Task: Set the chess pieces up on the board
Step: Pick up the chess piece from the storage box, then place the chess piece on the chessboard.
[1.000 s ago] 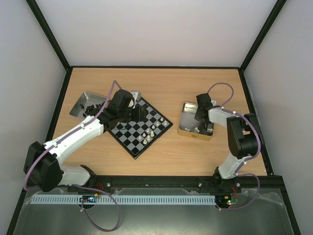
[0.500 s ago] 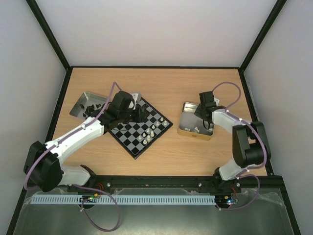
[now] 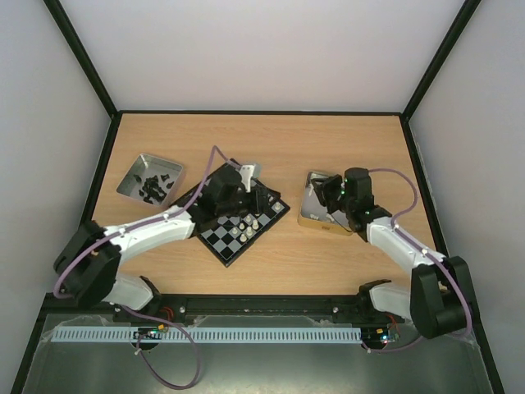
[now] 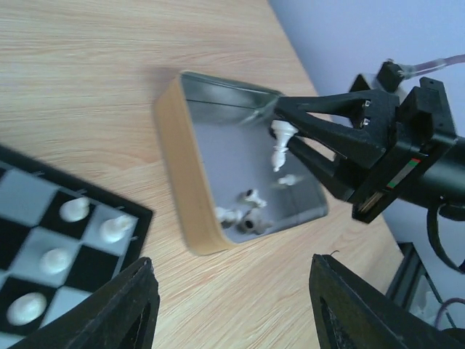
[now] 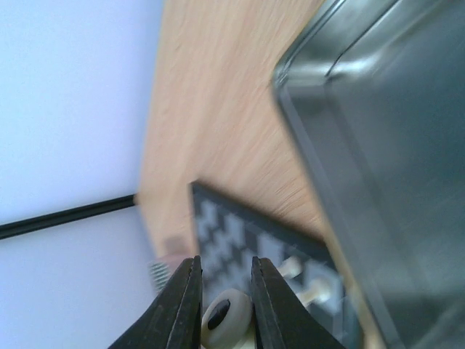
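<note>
Left wrist view, and straight to it: one small cream-white chess piece [image 4: 280,147] pinched tight between the black right fingers [image 4: 327,125], hanging over the inside of the shallow gold-sided metal tray [image 4: 180,171]. Same grasp from the right wrist camera, pale piece wedged between the two clenched fingers, dark spot on its near end. More loose cream pieces [image 4: 249,198] lying on that tray's floor. Over on the flat black-and-grey chequered board [image 4: 87,273], four white pieces [image 4: 115,227] in sight, standing on squares near its edge. Left fingers [image 4: 123,313] spread wide, released, gripping nothing, hovering at the board's side nearest the tray. From above: board lying cornerwise on the pale wooden bench [image 3: 287,144], gold-sided tray just to its right, near but not touching; second shallow grey metal tray [image 3: 129,176], holding dark pieces [image 3: 154,187], off to the board's left.
</note>
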`<state>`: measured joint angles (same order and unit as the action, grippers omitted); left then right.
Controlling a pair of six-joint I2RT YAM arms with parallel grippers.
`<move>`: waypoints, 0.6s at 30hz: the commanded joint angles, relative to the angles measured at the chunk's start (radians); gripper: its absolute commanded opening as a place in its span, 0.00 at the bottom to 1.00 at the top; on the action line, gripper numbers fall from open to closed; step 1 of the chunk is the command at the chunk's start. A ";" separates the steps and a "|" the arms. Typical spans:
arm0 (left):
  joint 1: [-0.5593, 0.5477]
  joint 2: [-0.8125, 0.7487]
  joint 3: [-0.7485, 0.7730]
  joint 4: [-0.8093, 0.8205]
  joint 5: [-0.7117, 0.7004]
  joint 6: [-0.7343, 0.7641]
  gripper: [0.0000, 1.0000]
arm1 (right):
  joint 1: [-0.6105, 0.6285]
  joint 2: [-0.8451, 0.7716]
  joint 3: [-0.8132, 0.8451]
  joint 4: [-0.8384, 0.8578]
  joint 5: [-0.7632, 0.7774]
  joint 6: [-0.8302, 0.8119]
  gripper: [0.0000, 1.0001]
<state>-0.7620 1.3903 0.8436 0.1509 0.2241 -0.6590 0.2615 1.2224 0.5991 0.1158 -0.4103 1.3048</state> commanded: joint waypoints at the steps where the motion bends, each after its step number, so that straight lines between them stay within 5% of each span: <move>1: -0.051 0.107 0.008 0.282 -0.008 -0.033 0.59 | 0.025 -0.083 -0.060 0.181 -0.122 0.325 0.16; 18: -0.093 0.248 0.012 0.704 0.063 -0.097 0.56 | 0.050 -0.248 -0.128 0.247 -0.146 0.578 0.16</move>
<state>-0.8478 1.6253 0.8516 0.6769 0.2623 -0.7456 0.3046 0.9985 0.4801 0.3180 -0.5423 1.8263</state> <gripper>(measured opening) 0.556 0.163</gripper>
